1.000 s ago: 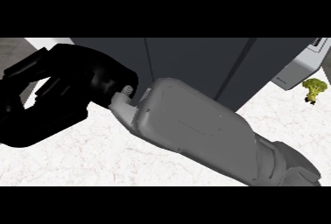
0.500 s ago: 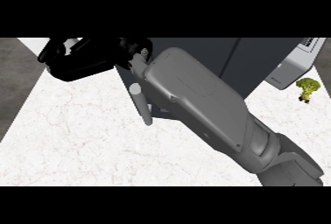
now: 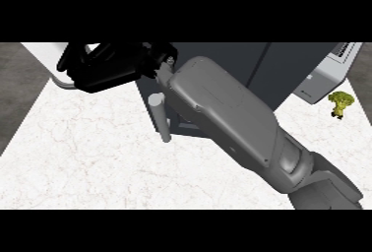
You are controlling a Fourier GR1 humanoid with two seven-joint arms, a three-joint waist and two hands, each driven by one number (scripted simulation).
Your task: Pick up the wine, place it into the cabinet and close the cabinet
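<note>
surface: white marble-look counter top, fills most of the view; dark grey floor strip along the left edge and a bit at far right.
wine: no bottle can be made out anywhere; where it is cannot be told from this view. Could be hidden by the hand or arm, can't say.
cabinet: dark grey box-shaped cabinet standing on the counter at top centre, front panels facing the view, a vertical seam visible between panels. Lower left part hidden behind the forearm.
cabinet handle: pale grey upright cylindrical bar handle, just left of the forearm, at the cabinet's left front edge, lower end over the counter.
right hand: black robot hand at top left, up by the cabinet's left upper corner, fingers curled. Whether they wrap anything can't be told, hand is one dark mass. A thin pale grey curved edge shows just under the hand at left; what it is, unclear.
right forearm: big light grey forearm, runs diagonally from lower right up to the hand, crossing in front of the cabinet.
left hand: does not show.
other things: white-and-grey boxy appliance at the right of the cabinet, touching or just beside it; small yellow-green broccoli-like lump on the counter near the appliance, at right edge.
</note>
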